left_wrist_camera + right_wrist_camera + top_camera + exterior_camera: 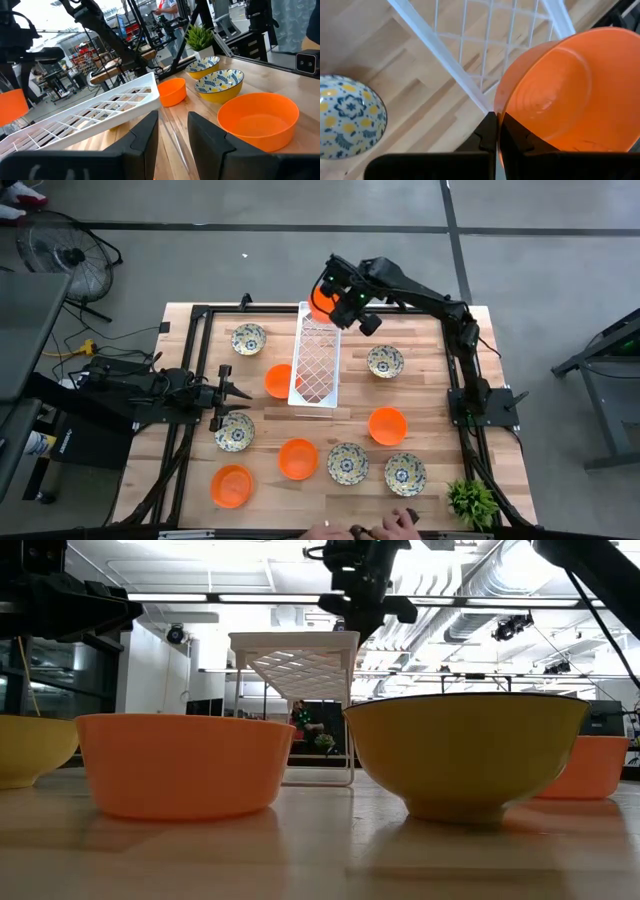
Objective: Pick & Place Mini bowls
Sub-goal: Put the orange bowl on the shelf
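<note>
High view: right claw (327, 300) carries an orange mini bowl (320, 302) above the white tray's (315, 370) far end.
Pinched by its thin rim, the bowl looks light, stiff and slick; left claw (240, 392) waits narrowly parted near the table's left edge.

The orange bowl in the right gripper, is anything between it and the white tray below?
Nothing visible. The right gripper holds the orange bowl by its rim above the far end of the white lattice tray, whose top looks bare in the high view. The left gripper waits aside.
</note>
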Controlling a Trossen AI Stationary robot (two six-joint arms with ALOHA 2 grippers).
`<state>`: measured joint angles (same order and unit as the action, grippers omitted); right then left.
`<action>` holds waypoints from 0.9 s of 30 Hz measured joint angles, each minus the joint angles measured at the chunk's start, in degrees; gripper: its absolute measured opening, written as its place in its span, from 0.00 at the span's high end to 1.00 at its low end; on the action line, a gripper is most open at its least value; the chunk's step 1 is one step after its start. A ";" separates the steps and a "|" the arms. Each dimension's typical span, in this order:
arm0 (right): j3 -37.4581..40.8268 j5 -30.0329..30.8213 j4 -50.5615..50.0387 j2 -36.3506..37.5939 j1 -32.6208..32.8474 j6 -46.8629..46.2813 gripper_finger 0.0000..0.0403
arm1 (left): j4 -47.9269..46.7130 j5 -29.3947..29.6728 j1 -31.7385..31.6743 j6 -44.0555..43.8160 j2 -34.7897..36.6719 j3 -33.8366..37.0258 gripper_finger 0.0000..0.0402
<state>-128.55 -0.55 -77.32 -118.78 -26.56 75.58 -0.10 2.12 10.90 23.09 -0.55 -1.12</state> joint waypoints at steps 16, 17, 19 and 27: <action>0.11 -1.20 2.93 -3.08 1.56 -0.52 1.00 | 0.00 -0.01 0.00 0.01 0.00 -0.01 0.75; 0.11 -1.21 2.95 -3.08 1.56 -0.57 1.00 | 0.00 -0.01 0.00 0.00 -0.01 0.00 0.75; 0.11 -1.21 2.74 -3.08 1.60 -0.83 1.00 | 0.00 -0.01 0.00 0.01 -0.01 -0.01 0.75; 0.02 0.93 3.52 -5.09 1.74 -1.68 1.00 | 0.00 -0.01 0.00 0.01 -0.01 -0.01 0.75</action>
<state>-128.53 0.38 -73.80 -123.87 -24.82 73.89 -0.10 2.11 10.90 23.11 -0.56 -1.13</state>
